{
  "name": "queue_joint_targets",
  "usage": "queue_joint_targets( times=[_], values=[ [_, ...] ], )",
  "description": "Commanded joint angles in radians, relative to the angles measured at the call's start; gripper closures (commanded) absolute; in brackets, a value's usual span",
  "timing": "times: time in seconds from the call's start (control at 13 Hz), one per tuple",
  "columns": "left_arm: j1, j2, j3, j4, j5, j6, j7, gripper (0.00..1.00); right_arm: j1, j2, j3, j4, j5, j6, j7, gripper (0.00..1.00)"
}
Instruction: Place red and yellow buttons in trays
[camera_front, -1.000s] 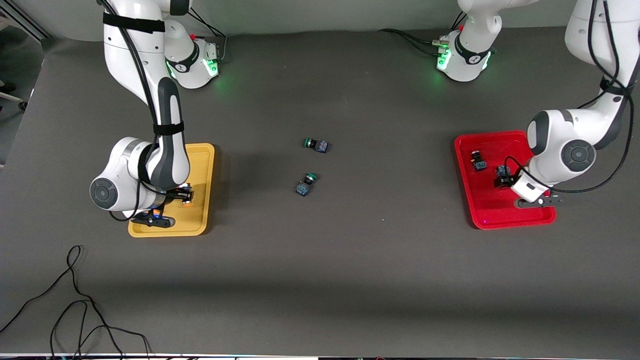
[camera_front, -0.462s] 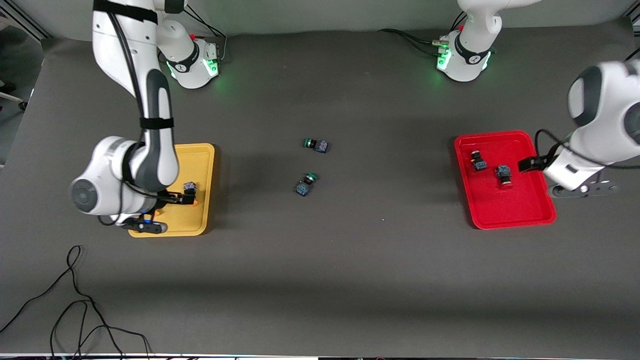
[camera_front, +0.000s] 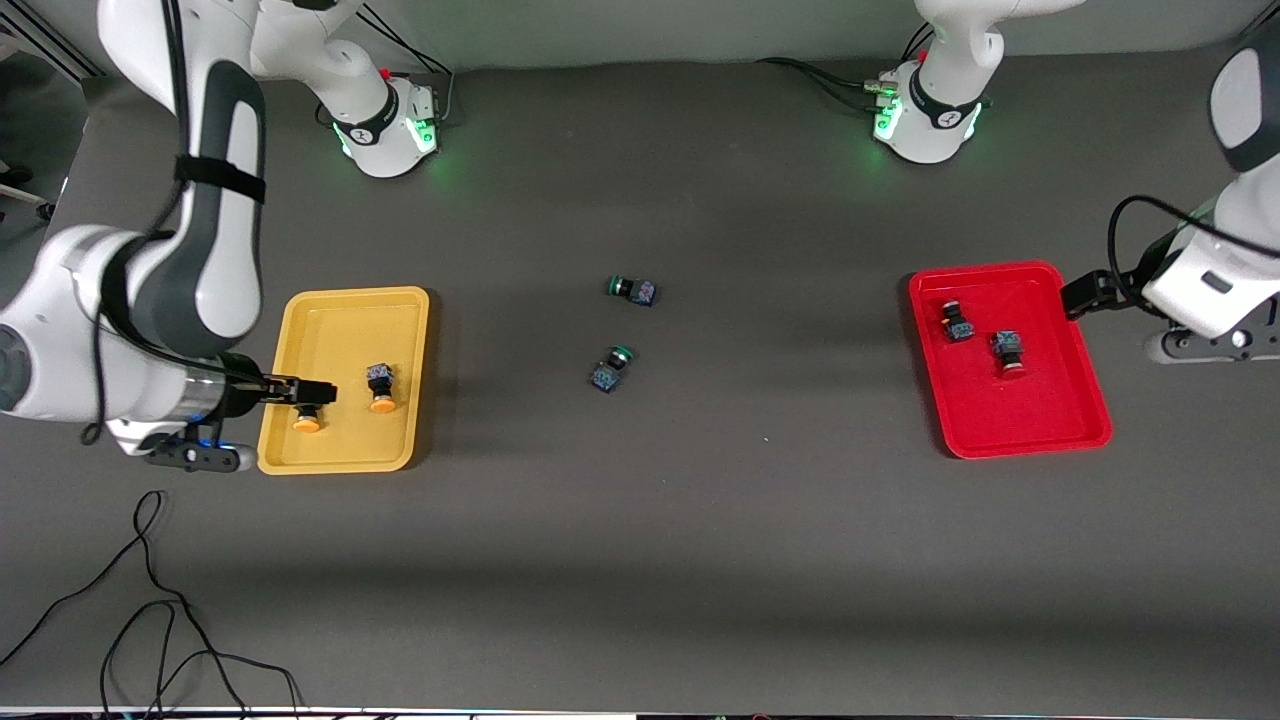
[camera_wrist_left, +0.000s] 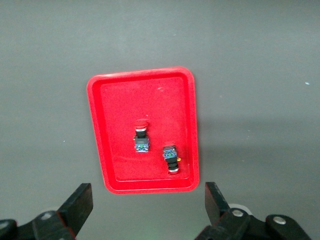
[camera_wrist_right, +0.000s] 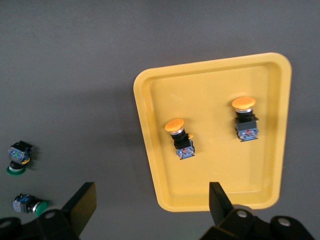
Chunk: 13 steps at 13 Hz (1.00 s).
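Both open and empty: left gripper beside red tray, right gripper over yellow tray. May wrongly pick 2 green-capped switches near tabletop centre.

Trays: 2 total, 1 yellow tray twd the right arm's end, 1 red tray twd the left arm's end.

Buttons: 6 total.
- Orange-yellow caps: 2, both in yellow tray; one beside the other, w/ the second nearer the front camera.
- Red caps: 2, both in red tray; one farther from camera, one nearer.
- Green caps: 2, on bare table mid-way btwn trays; one farther, one nearer.

Arms: 2. Black cable on table: 1 loose run.
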Motion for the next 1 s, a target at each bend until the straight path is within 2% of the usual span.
queue_joint_targets(
  times=[0.0,0.15,0.31,0.46,0.62,0.77,0.92],
  values=[
    [-0.003,-0.027,0.013,-0.013,-0.031,-0.027,0.042,0.0,0.062,-0.078,-0.012,0.018,-0.095,-0.019,0.068,0.0],
    [-0.035,-0.033,0.039,-0.007,-0.031,-0.053,0.032,0.0,0.112,-0.137,-0.032,0.028,-0.143,-0.019,0.116,0.0],
    [-0.112,-0.039,0.125,0.016,-0.027,-0.097,0.03,0.0,0.112,-0.178,-0.023,0.047,-0.187,-0.019,0.157,0.0],
    [-0.112,-0.041,0.133,0.022,-0.022,-0.117,0.03,0.0,0.08,-0.236,0.03,0.045,-0.23,-0.015,0.189,0.0],
    [-0.117,-0.039,0.13,0.021,-0.018,-0.119,0.029,0.0,-0.041,-0.31,0.185,0.044,-0.327,-0.005,0.211,0.0],
    [-0.115,-0.025,0.13,0.022,-0.018,-0.114,0.032,0.0,-0.225,-0.377,0.389,0.033,-0.402,0.013,0.242,0.0],
    [-0.109,-0.019,0.133,0.022,-0.018,-0.108,0.044,0.0,-0.433,-0.42,0.59,0.005,-0.431,0.024,0.242,0.0]
  ],
)
